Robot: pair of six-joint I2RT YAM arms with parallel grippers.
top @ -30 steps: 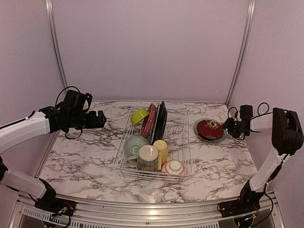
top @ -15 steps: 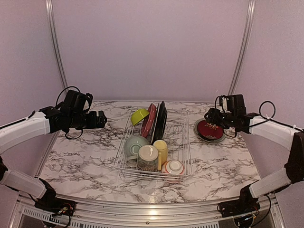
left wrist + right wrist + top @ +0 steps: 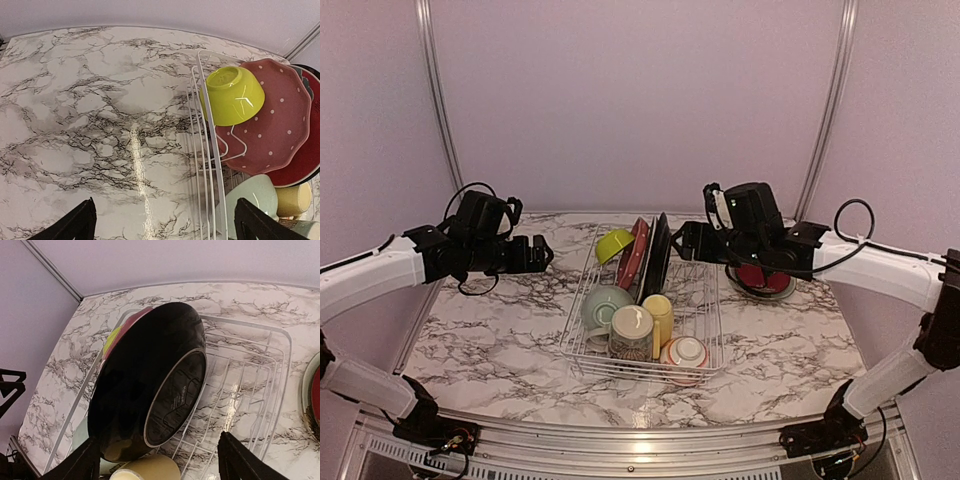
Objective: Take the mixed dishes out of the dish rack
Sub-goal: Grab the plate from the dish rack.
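Dish rack sits centre frame on the marble table, still loaded. Black plate and red dotted plate stand upright at its far end, with the lime bowl tipped against them. My left gripper hovers left of the rack, jaws wide apart, empty. My right gripper hangs by the rack's upper right corner, jaws apart, facing the black plate. Red plate lies right of the rack, mostly hidden, possibly stacked.

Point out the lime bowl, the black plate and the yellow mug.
lime bowl (image 3: 235, 100): left wrist view, on its outer wall.
black plate (image 3: 130, 380): right wrist view, on its broad dark face.
yellow mug (image 3: 658, 312): top external view, on its side.
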